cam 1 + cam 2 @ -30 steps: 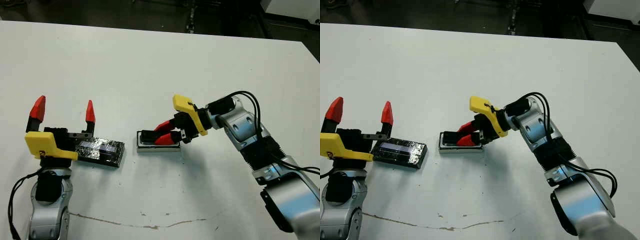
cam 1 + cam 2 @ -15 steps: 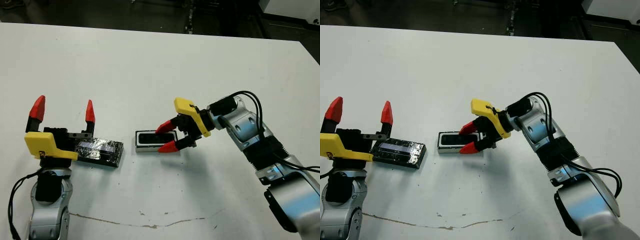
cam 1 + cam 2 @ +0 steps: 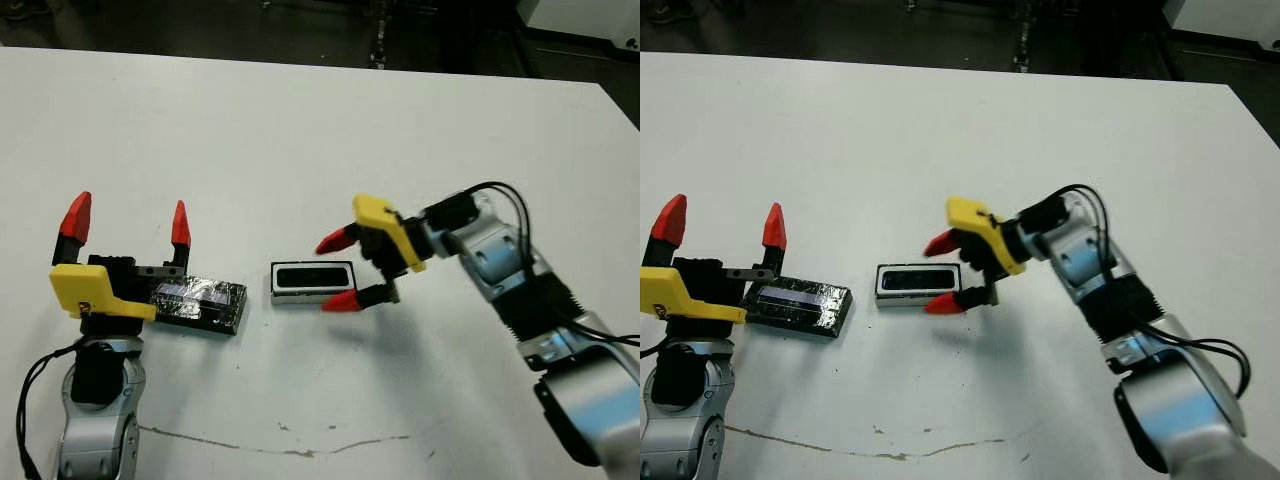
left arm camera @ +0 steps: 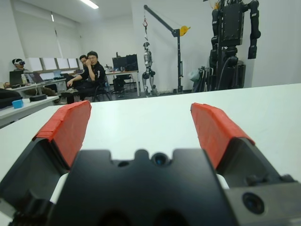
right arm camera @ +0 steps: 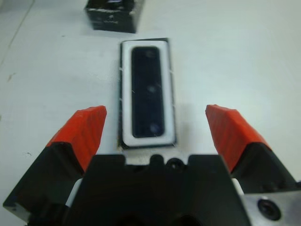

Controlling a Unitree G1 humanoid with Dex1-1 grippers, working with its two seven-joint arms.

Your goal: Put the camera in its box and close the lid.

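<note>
On a white table (image 3: 300,140), the left gripper (image 3: 127,222) hovers with fingers spread, grasping nothing, above one end of the lid (image 3: 200,304). Toward the middle, the camera (image 3: 314,277) lies inside the box (image 3: 313,295) (uncovered). The right gripper (image 3: 338,270) is released, fingers wide apart, beside it.

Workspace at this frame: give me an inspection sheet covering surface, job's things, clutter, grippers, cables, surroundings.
Surface: white table, with a thin dark scuff line near the front edge.
Job's things: camera lies inside the box, which is uncovered; lid lies flat on the table to the box's left, apart from it.
Clutter: nothing seen.
Grippers: right gripper open, at the box's right end, holding nothing; left gripper open, raised beside the lid.
Cables: black cables loop along both forearms.
Surroundings: people seated at desks, a hoist frame and a hanging humanoid beyond the table.
</note>
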